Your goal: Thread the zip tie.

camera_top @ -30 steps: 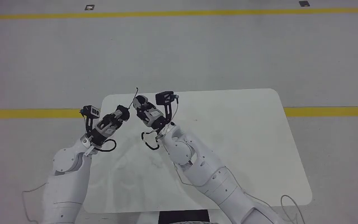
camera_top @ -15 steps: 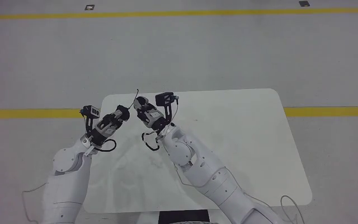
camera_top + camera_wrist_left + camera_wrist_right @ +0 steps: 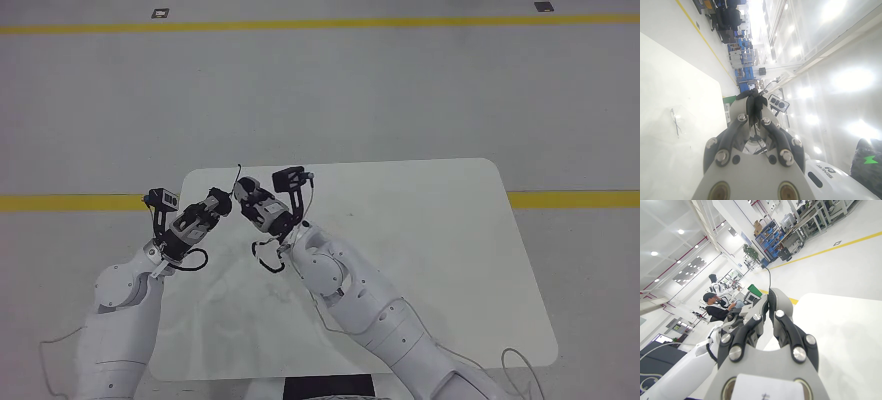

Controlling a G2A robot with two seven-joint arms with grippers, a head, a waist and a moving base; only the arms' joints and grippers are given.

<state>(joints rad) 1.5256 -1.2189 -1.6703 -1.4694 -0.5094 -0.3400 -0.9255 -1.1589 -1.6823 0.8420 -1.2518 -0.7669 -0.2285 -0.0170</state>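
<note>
Both jaws clench the zip tie (image 3: 769, 279) over the table (image 3: 430, 250); seemingly a clear bag (image 3: 677, 121) lies nearby.

top view hangs above the arms, looking down on the whole desk (image 3: 430, 250) from afar. each wrist view sits close behind its jaws: left faces 2 o'clock, right 10 o'clock. all share the desk.

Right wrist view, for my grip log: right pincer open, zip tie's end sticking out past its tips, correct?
No: the right wrist view shows the right pincer shut on the zip tie, whose end does stick out past its tips.
</note>
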